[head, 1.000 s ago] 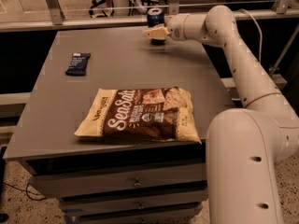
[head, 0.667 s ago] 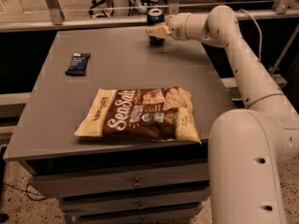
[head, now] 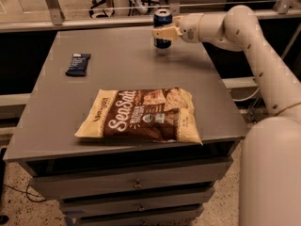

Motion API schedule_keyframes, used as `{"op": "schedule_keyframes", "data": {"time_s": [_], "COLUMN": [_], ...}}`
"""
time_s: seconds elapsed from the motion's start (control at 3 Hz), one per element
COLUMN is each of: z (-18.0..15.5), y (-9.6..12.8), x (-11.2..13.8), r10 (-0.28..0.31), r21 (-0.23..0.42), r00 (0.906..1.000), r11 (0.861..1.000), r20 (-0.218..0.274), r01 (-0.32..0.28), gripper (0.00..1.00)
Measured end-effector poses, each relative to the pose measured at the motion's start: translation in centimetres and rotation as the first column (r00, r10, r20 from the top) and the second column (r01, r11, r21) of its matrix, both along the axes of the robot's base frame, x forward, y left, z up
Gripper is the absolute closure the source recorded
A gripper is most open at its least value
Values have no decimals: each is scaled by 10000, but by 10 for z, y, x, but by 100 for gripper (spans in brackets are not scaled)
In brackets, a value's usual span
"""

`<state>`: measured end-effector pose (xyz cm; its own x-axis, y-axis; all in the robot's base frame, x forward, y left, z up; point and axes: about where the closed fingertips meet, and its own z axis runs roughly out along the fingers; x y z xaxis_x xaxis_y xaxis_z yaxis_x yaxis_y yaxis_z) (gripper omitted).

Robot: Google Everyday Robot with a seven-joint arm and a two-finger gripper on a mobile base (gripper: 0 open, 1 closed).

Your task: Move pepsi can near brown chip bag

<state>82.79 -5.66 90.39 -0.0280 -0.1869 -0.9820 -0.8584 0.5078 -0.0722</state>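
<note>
**A:** Gripper position, camera view. Where is it sitting?

**B:** The gripper [head: 163, 32] is hanging over the far edge of the grey table [head: 122, 69], right of the middle. It is sitting at the end of the white arm [head: 244, 27], which is reaching in from the right side.

**A:** And the fingers?

**B:** The cream fingers [head: 170, 32] are gripping the pepsi can [head: 162, 20] at about mid-height. One finger is crossing the can's front, and the jaws are standing narrow, at the can's own width.

**A:** Where is the can standing?

**B:** It is standing upright in the grip, silver top uppermost, at the far edge of the table. Whether its base is touching the surface or hanging just above it, this view is not showing.

**A:** And the brown chip bag?

**B:** The brown chip bag [head: 141, 116] is lying flat near the front edge of the table — cream ends pointing left and right, white "Sea Salt" script facing up. It is lying well apart from the can, with bare tabletop between them.

**A:** Is anything else lying on the surface?

**B:** A dark blue snack bar [head: 78, 64] is lying flat at the left side, about halfway back — well apart from both bag and can. Below the top, drawers [head: 136, 185] are showing at the front of the table.
</note>
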Motion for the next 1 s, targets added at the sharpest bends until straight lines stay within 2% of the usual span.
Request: {"op": "schedule_keyframes", "data": {"time_s": [0.33, 1.0], "z": [3, -8], "y": [-14, -34], "x": [-45, -135], "r10": [352, 962], "r21": [92, 39], "r00": [9985, 9856], "r11": [9994, 9953], "r20": [-418, -1387], "r01": [-348, -966], "gripper": [100, 100]}}
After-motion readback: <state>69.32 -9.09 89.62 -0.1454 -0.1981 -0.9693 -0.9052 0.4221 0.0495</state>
